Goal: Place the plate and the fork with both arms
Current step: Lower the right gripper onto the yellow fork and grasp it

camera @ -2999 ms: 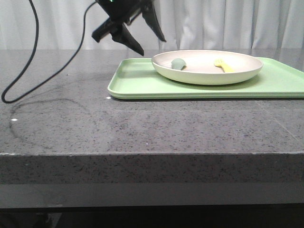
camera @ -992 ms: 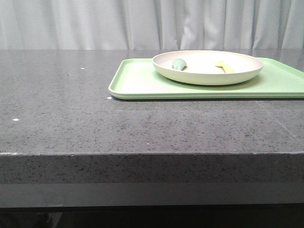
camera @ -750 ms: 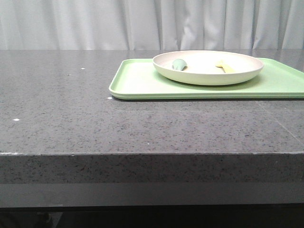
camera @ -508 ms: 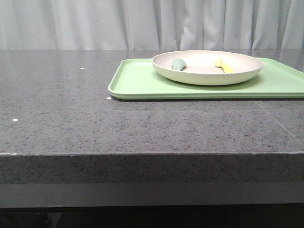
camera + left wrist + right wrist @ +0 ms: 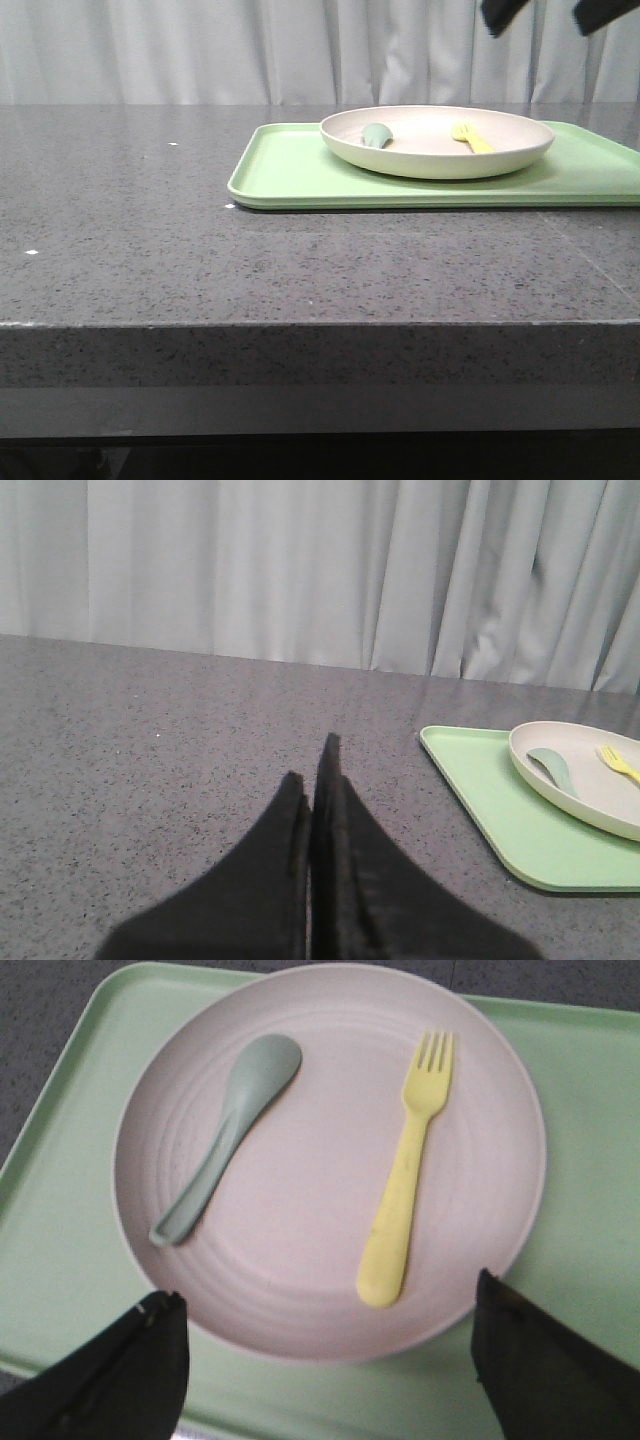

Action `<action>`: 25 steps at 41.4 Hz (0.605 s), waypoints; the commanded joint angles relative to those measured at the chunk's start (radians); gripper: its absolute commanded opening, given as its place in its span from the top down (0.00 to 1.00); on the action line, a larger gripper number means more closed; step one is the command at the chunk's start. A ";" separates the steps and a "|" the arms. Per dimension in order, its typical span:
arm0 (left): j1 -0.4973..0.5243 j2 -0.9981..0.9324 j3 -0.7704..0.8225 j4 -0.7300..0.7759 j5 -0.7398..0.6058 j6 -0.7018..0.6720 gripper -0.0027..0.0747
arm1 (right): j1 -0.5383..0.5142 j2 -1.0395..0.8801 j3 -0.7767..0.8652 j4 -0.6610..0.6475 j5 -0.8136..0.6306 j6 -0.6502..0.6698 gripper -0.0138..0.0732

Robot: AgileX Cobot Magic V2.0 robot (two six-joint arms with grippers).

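The cream plate point(image 5: 436, 160) rests on the light-green tray point(image 5: 300, 175) at the table's right. In the plate lie the pale-yellow fork point(image 5: 471, 137) and a grey-green spoon point(image 5: 376, 135), apart from each other. My right gripper point(image 5: 548, 12) hangs open high above the plate, holding nothing. From its wrist I look down on the plate point(image 5: 300, 1210), the fork point(image 5: 405, 1200) and the spoon point(image 5: 225, 1135), with the right gripper point(image 5: 327, 1300) spread wide over the plate's edge. My left gripper point(image 5: 315, 760) is shut and empty over bare table, left of the tray point(image 5: 490, 800).
The dark speckled table point(image 5: 150, 230) reaches left of the tray to the front edge. White curtains point(image 5: 200, 50) hang behind it. The tray runs past the right edge of the front view.
The left arm and its cable, over the table's back left three seconds ago, have left the front view. The right gripper's fingers have just entered at the top right. Plate, fork and spoon lie unmoved.
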 commanded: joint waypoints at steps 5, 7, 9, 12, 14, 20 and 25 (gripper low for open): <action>0.001 0.009 -0.021 -0.003 -0.078 0.001 0.99 | -0.011 0.184 -0.267 0.005 0.064 0.026 0.15; 0.001 0.009 -0.021 -0.003 -0.080 0.001 0.99 | -0.012 0.234 -0.316 0.002 0.095 0.034 0.15; 0.001 0.009 -0.021 -0.003 -0.080 0.001 0.99 | -0.021 0.279 -0.359 0.002 0.119 0.044 0.15; 0.001 0.009 -0.021 -0.003 -0.080 0.001 0.99 | -0.028 0.337 -0.408 0.002 0.150 0.062 0.16; 0.001 0.009 -0.021 -0.003 -0.080 0.001 0.99 | -0.034 0.371 -0.433 0.002 0.167 0.070 0.19; 0.001 0.009 -0.021 -0.003 -0.080 0.001 0.99 | -0.045 0.440 -0.472 0.002 0.189 0.073 0.30; 0.001 0.009 -0.021 -0.003 -0.080 0.001 0.99 | -0.045 0.462 -0.473 -0.002 0.178 0.073 0.32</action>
